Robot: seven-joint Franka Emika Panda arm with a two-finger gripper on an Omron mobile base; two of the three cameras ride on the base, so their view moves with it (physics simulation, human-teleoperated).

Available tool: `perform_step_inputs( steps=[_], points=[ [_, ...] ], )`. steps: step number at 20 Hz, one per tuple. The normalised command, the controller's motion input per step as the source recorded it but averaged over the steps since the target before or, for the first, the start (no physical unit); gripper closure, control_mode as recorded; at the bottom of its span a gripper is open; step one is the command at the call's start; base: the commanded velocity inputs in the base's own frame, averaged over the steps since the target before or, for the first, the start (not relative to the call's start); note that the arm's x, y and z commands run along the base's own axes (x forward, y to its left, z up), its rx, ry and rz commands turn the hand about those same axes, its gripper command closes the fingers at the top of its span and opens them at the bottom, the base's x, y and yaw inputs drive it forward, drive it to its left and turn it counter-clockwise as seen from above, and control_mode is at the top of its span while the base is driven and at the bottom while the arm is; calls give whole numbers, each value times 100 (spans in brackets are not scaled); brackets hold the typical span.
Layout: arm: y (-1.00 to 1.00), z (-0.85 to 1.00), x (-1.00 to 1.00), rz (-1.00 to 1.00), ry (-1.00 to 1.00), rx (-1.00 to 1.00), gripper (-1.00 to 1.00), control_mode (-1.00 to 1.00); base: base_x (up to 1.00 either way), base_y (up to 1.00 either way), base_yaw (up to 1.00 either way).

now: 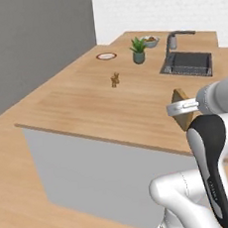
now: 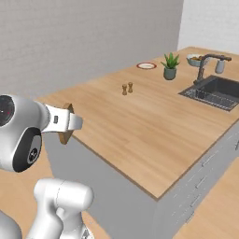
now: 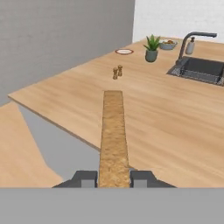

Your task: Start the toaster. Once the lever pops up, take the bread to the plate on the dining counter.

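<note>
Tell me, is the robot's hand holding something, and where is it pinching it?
Yes. The gripper holds the bread slice on edge, its two fingers pinching the flat faces across the middle.

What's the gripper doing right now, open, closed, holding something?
Gripper: closed on the bread slice, held edge-on between its fingers.

Arm: glossy white rounded shells, showing dark grey to black at the joints. Behind the gripper (image 3: 113, 178), a long black insert is running along one white link. A round dark end cap with a small pale mark is capping the joint just behind the gripper. The wrist section nearest the gripper is showing as a light grey cylinder with a silver-white flange. Fingertips (image 3: 84, 178): small, blocky, dark grey.
</note>
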Motion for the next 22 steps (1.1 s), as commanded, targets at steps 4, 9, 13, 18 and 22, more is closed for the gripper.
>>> perform_step_inputs(
  steps=[4, 9, 13, 18, 22],
  points=[
    [0, 0, 0, 0, 0, 0, 100, 100, 9, 100, -10],
    [0, 0, 0, 0, 0, 0, 100, 100, 41, 100, -10],
    [0, 0, 0, 0, 0, 0, 100, 100, 76, 100, -9],
    [0, 0, 0, 0, 0, 0, 100, 100, 69, 100, -13],
    [0, 0, 0, 0, 0, 0, 100, 100, 52, 100, -14]
  ],
)
